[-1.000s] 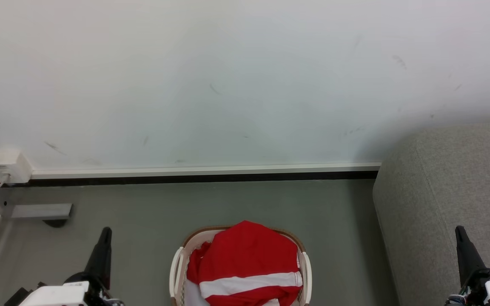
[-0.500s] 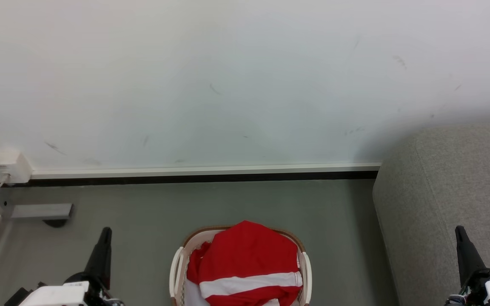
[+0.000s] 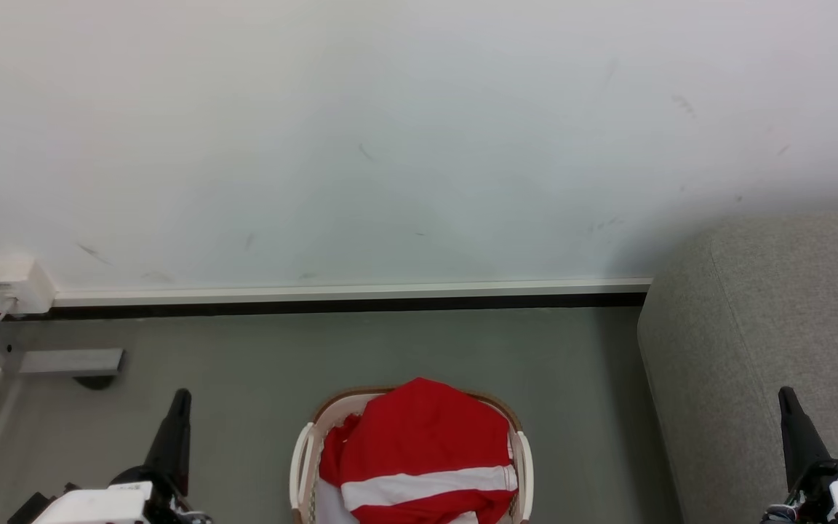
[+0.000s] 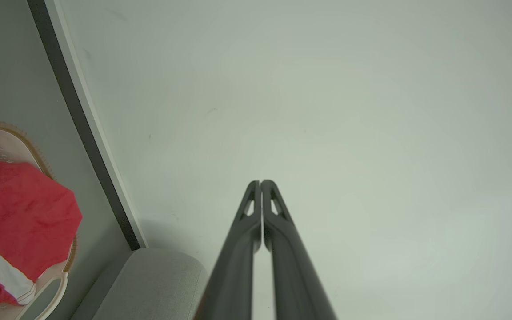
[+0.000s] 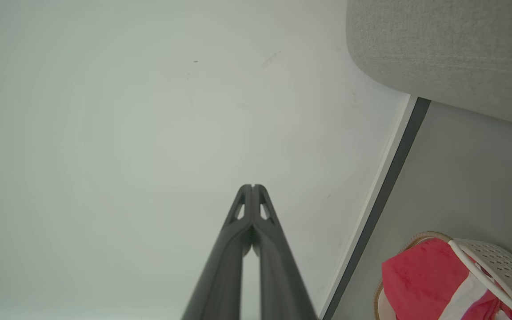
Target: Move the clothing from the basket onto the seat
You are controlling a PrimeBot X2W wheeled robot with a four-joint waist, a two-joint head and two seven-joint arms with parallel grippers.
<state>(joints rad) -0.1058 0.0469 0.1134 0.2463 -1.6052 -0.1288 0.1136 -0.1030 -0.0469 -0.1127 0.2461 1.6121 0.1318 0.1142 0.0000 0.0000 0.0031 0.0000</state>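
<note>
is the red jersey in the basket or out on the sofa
In: the red jersey lies bunched inside the basket, rising above its rim, apart from the sofa.

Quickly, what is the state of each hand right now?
Left hand: closed, holding nothing.
Right hand: closed, holding nothing.

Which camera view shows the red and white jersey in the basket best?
The head view: the jersey lies at bottom centre, heaped in the laundry basket, with its white stripe plain. The left wrist view cuts it off at the left edge; the right wrist view catches a part at lower right.
</note>
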